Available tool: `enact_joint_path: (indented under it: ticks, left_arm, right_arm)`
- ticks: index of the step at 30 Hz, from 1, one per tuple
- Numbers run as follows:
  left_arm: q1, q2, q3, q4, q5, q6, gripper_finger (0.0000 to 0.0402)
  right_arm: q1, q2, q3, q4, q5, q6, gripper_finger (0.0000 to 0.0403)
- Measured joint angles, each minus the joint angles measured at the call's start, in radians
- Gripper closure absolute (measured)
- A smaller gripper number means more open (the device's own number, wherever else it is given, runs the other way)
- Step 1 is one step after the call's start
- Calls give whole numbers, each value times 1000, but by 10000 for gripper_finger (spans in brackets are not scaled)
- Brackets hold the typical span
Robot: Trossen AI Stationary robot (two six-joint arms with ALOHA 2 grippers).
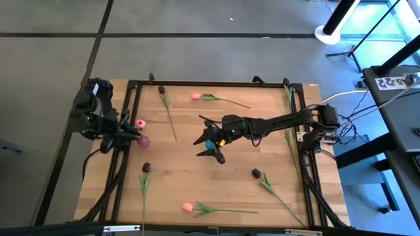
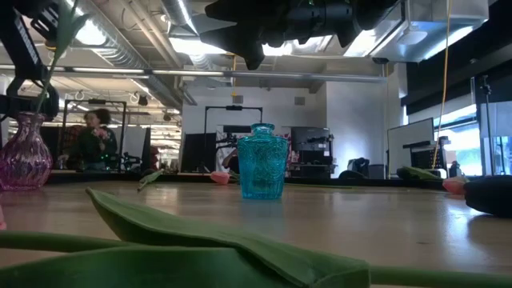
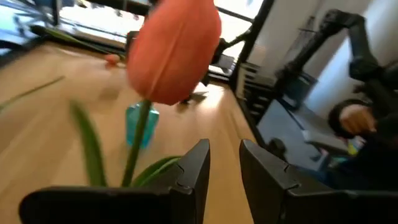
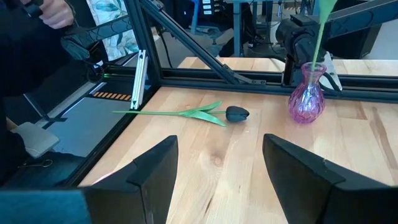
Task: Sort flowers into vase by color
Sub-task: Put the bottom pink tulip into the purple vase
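Pink tulip [image 3: 174, 53]: light, limp-stemmed; take mid-stem; now standing in pink vase, left gripper [image 1: 134, 133] beside it, empty; right gripper [image 4: 217, 171] apart, empty.

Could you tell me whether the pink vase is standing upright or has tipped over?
Upright: the pink vase stands on its base, neck up, with a green stem rising from it.

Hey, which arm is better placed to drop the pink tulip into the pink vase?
The left. Its gripper is empty, right beside the pink tulip standing in the pink vase. The right gripper is open and empty, hanging mid-table above the blue vase.
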Motion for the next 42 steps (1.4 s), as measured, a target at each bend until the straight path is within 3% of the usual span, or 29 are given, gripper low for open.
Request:
enact_joint_path:
  ticks: [5, 12, 21, 24, 30, 37, 42]
  left_arm:
    - [0, 1, 43, 11, 22, 87, 327]
    - [0, 1, 95, 144, 34, 340, 330]
    - [0, 40, 98, 546, 231, 802, 330]
    - [0, 96, 98, 647, 245, 884, 330]
    - [0, 252, 120, 715, 164, 856, 330]
    - [20, 486, 197, 729, 114, 797, 330]
    - [84, 634, 230, 724, 221, 656, 330]
  right_arm:
    - [-1, 0, 0, 13, 9, 0, 169]
    - [-1, 0, 0, 14, 24, 0, 169]
    - [0, -12, -1, 19, 24, -8, 169]
    - [9, -36, -1, 25, 24, -12, 169]
    - [76, -83, 0, 24, 42, -64, 169]
    - [183, -93, 0, -30, 187, -134, 169]
    - [229, -96, 0, -92, 260, -159, 169]
